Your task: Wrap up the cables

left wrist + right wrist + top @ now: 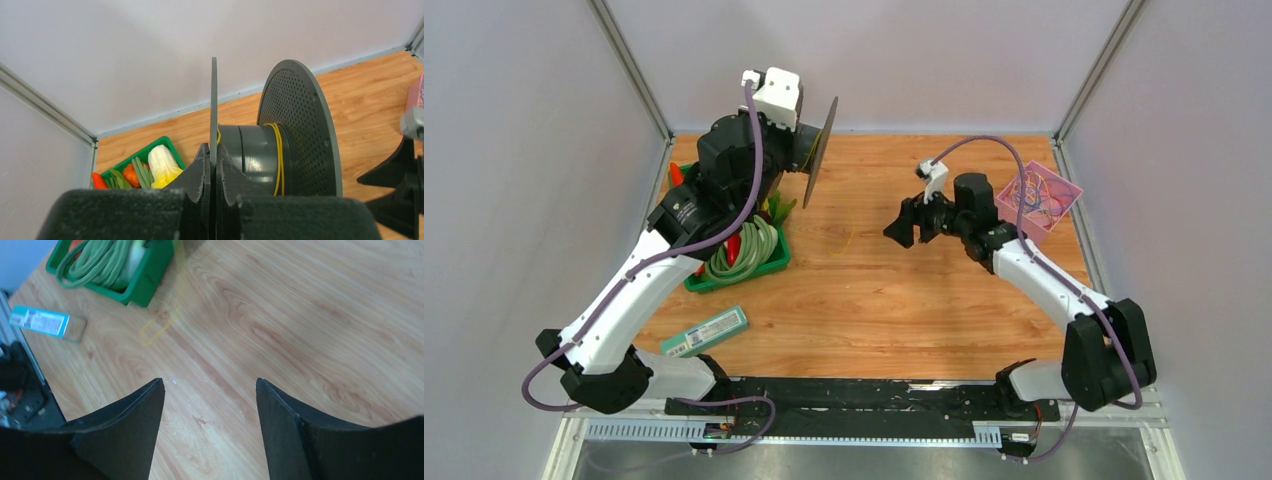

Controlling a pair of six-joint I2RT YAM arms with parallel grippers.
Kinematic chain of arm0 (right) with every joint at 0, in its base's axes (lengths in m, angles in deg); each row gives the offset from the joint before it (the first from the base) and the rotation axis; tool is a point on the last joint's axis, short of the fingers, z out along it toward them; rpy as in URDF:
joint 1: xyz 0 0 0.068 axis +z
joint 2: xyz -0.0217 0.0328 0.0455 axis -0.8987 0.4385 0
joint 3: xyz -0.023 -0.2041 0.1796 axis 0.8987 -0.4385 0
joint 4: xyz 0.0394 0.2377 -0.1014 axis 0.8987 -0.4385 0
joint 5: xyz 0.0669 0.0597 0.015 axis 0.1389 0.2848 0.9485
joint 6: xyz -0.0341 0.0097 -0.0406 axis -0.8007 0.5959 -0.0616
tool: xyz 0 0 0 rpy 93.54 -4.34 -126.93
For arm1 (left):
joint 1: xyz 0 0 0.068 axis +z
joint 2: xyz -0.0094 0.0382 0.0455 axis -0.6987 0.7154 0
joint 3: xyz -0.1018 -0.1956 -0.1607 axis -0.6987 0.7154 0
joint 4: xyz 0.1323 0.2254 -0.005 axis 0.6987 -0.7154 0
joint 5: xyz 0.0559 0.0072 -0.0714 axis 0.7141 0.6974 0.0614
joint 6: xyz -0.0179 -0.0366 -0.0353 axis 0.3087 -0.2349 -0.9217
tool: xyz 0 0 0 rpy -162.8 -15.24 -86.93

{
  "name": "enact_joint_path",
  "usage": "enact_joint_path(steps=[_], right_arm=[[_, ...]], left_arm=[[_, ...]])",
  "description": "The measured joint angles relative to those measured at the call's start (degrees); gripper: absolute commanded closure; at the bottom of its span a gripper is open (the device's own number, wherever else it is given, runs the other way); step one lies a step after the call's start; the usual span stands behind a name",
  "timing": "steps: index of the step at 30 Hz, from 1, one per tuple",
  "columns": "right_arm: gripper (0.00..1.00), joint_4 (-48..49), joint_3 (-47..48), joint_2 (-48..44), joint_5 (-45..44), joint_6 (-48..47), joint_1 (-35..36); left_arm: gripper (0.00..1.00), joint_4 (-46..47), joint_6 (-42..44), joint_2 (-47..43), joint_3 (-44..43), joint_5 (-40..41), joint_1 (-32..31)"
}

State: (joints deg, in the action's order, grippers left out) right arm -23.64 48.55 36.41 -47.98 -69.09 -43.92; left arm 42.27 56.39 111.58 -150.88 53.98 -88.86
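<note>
Nearest the arm bases, a flat teal-and-white printed box (706, 332) lies on the wooden table (904, 320), left of centre. Just beyond it sits a green plastic tray (742, 276) holding a coil of pale-green long beans (749, 250) and some toy vegetables (161, 165).

To the tray's right, a thin yellow cable (844, 240) hangs with its loose end above the bare wood. In the right wrist view a faint, blurred strand runs up from that end, past the tray's corner, toward the top of the picture.

The right gripper (902, 226) hovers over the middle of the table, just right of the cable's loose end. Its jaws are spread wide and hold nothing; the right wrist view shows only wood between the two black fingers (125, 430).

Farther back, the left gripper (804, 150) hangs high above the tray's far end, its jaws clenched on a dark grey plastic spool (822, 150). The left wrist view shows the spool's thin near flange (214, 100) edge-on, pinched between the jaws. A few turns of the yellow cable lie around the hub, close against the perforated far flange (300, 115).

At the far right edge, a pink plastic tray (1072, 188) holds a tangle of thin cables in mixed colours (1039, 200), well apart from both grippers.
</note>
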Motion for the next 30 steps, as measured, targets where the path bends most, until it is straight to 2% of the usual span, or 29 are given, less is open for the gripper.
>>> enact_joint_path(steps=[7,11,21,30], right_arm=[[0.31,4.63,-6.62,-8.63,-2.38,-19.17,9.62],[0.32,10.47,-9.51,-9.55,-6.14,-31.61,14.32],[0.31,16.04,-10.97,-5.44,-7.50,-57.27,24.11],[0.32,13.68,-11.04,1.11,-5.77,-71.76,30.49]], left_arm=[[1.00,-0.96,-2.67,0.09,-0.48,0.87,-0.20],[1.00,-1.95,-4.11,0.37,-0.50,1.29,-0.39],[1.00,-4.17,-6.16,2.67,-1.46,1.99,-0.63],[1.00,-5.27,-7.32,2.67,-1.46,1.73,-1.64]])
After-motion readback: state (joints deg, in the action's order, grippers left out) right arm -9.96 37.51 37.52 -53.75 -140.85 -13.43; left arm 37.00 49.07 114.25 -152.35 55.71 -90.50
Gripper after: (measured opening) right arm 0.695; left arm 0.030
